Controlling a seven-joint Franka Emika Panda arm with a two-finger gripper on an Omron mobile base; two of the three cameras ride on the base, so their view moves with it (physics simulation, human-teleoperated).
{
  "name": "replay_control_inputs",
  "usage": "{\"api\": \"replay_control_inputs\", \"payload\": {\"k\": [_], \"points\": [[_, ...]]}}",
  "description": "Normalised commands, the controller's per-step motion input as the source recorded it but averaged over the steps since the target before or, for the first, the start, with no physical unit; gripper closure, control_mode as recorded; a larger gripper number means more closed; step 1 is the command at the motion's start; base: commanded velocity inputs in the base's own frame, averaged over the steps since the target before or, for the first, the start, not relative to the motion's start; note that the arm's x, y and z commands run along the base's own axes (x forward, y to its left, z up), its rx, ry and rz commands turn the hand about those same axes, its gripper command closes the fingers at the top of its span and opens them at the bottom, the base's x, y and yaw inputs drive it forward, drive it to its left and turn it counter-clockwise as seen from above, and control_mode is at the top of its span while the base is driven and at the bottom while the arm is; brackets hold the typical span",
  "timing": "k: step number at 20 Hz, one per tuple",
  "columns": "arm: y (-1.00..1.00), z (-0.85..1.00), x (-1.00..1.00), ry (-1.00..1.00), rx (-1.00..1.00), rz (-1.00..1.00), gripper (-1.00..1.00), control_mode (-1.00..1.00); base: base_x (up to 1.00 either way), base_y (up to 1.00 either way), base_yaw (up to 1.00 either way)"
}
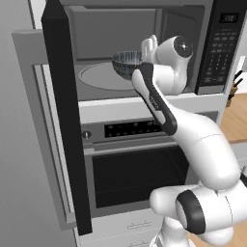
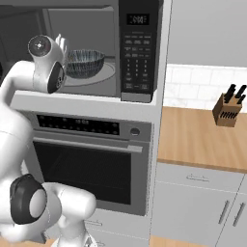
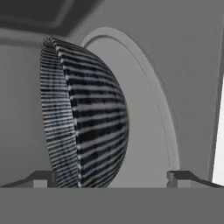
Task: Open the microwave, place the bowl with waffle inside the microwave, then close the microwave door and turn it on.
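Item: the bowl (image 1: 126, 63). Location: inside the microwave (image 2: 96, 48), resting on the round turntable (image 1: 99, 76) near its middle. You saw its striped outer wall close ahead in the hand view (image 3: 83, 118), rolled on its side there because the hand was rolled, not the bowl.

Item: the gripper (image 3: 111, 177). State: fingers (image 3: 43, 178) spread wide, one at each side of the bowl's near wall, neither visibly pressing it. You had nothing clamped.

Relation that governs your next move: the bowl lay straight ahead of the fingers, deeper into the cavity; the way out ran straight back toward the cavity's front edge. Being round, the bowl offered no long axis to mind.

Item: the microwave door (image 1: 65, 116). State: swung fully open at the left, edge-on to the left base view.

Judgement: placement looked done; backing the hand out, shutting the door and pressing the keypad (image 2: 137, 53) remained.
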Motion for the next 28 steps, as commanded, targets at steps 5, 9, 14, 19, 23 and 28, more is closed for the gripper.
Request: {"api": "replay_control_inputs", "payload": {"k": [5, 9, 14, 19, 23, 28], "points": [[-0.2, 0.33, -0.71, -0.07, -0.03, 0.01, -1.0, -1.0, 0.0, 0.0, 0.0], [-0.23, 0.04, -0.89, 0.0, -0.05, 0.05, -1.0, -1.0, 0.0, 0.0, 0.0], [-0.01, 0.0, -0.87, -0.04, -0.14, 0.08, -1.0, -1.0, 0.0, 0.0, 0.0], [0.0, -0.02, -0.69, -0.12, -0.24, 0.25, -1.0, -1.0, 0.0, 0.0, 0.0], [0.0, -0.33, -0.37, -0.09, -0.3, 0.42, -1.0, -1.0, 0.0, 0.0, 0.0], [0.0, -0.44, -0.32, -0.09, -0.31, 0.39, -1.0, -1.0, 0.0, 0.0, 0.0]]}}
